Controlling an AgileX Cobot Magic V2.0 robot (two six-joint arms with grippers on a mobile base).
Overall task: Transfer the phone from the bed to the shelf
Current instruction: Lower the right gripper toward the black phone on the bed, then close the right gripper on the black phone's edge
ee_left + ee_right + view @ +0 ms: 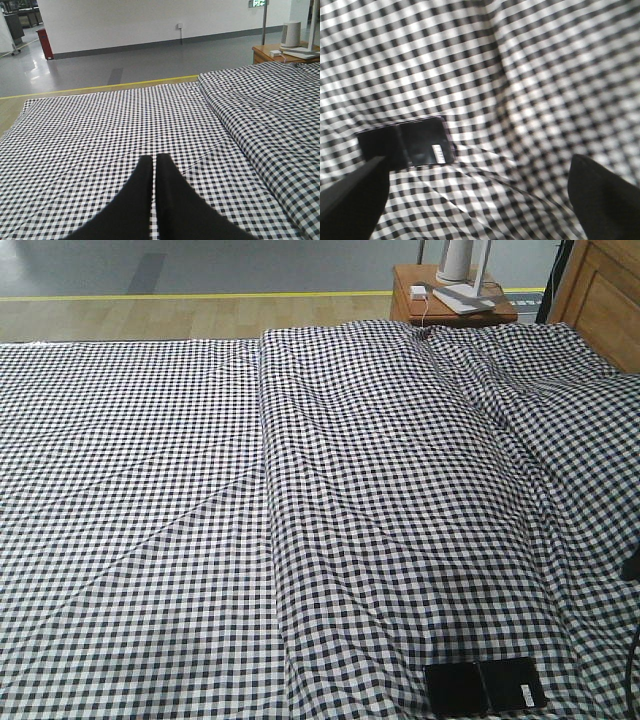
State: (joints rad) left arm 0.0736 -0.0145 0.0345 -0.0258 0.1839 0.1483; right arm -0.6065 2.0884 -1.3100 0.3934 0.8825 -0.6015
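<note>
Black and glossy, the phone (485, 687) lies flat on the bed (150, 490). It sits at the near edge of the front view, toward the right, on the raised band of gingham that runs up the middle. Its long axis runs left to right across that view, tilted slightly so the right end sits a little farther up the picture.

The right wrist view shows the same lie. A small white sticker (437, 152) sits near the phone's right end, and a thin pinkish rim follows the top and right edges. A line across the face splits it into a duller left part and a shinier right part. This view is blurred, so I cannot tell whether that line is a seam or a reflection.

The right tool (479, 160) hangs over the cloth with its fingers (355, 200) wide apart. The left finger's tip overlaps the phone's lower left corner in the picture; whether they touch cannot be judged. The left tool (154, 159) is pressed together, tips meeting, over the flatter left part of the bed, well apart from the phone.

A dark shape at the front view's right edge is cut off and hard to name. Beyond the bed's far end stands an orange-brown nightstand (450, 295) carrying white objects.
</note>
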